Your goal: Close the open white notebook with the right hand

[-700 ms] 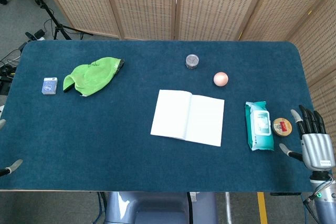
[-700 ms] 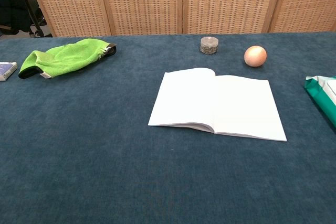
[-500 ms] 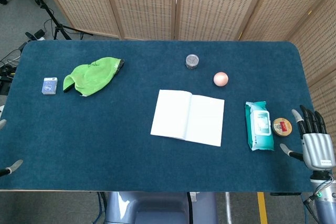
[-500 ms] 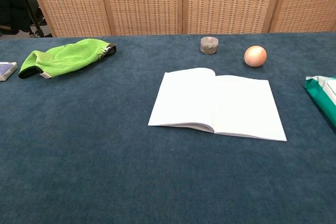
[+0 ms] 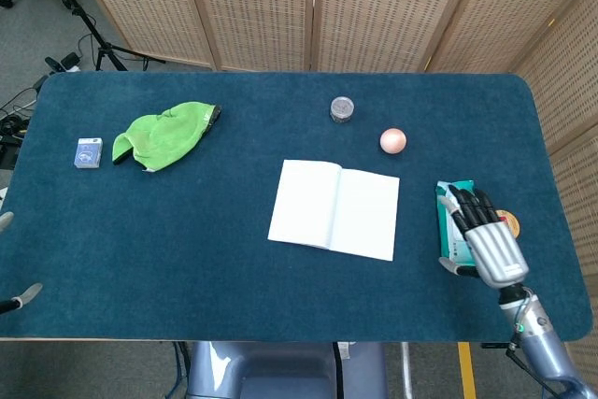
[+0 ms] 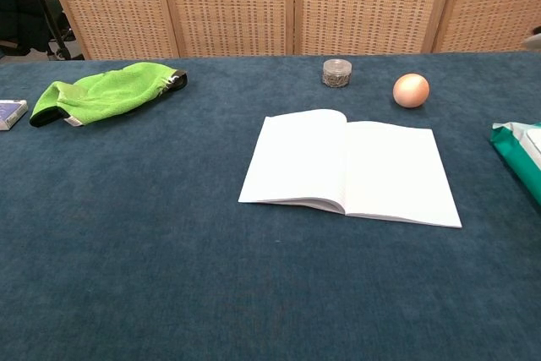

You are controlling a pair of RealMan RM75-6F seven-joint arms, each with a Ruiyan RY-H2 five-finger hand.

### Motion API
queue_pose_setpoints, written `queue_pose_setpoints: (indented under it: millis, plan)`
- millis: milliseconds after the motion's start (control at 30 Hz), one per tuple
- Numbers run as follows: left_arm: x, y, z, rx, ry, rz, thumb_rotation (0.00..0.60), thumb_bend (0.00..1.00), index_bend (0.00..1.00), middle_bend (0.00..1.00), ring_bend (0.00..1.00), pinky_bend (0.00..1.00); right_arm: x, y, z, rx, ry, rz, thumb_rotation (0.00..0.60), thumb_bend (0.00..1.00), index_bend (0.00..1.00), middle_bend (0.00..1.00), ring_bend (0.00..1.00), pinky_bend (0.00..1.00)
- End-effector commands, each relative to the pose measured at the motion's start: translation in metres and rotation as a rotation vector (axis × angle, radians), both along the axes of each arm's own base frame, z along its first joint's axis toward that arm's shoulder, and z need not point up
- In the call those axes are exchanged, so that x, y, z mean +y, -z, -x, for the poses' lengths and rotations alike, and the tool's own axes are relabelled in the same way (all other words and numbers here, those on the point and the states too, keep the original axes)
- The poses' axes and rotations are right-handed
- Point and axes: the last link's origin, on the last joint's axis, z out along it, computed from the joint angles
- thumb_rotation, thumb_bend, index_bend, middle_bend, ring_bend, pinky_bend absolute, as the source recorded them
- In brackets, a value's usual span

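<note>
The notebook (image 5: 334, 209) lies open and flat, spine running away from the robot. The right robot hand (image 5: 488, 238), fingers spread and empty, hovers to its right, nearer than the left.

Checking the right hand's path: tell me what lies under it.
The right hand hovers open over the green wipes pack, hiding its right part. A sliver of the round tin shows beside the fingers; the rest is covered.
</note>
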Motion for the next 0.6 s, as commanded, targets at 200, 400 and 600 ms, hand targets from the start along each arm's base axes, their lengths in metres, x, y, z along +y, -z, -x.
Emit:
queue_pose_setpoints:
  millis: [200, 400, 600]
  plan:
    - [0.004, -0.002, 0.003, -0.01, -0.015, 0.001, 0.6, 0.0, 0.0, 0.0, 0.0, 0.0, -0.043, 0.081, -0.085, 0.129, -0.093, -0.175, 0.6, 0.35, 0.0, 0.0, 0.0, 0.0]
    - [0.007, -0.006, 0.006, -0.029, -0.03, 0.011, 0.6, 0.0, 0.0, 0.0, 0.0, 0.0, -0.042, 0.128, -0.131, 0.166, -0.121, -0.219, 0.6, 0.4, 0.0, 0.0, 0.0, 0.0]
    - [0.006, -0.01, 0.009, -0.045, -0.034, 0.012, 0.6, 0.0, 0.0, 0.0, 0.0, 0.0, -0.037, 0.151, -0.155, 0.201, -0.124, -0.213, 0.6, 0.35, 0.0, 0.0, 0.0, 0.0]
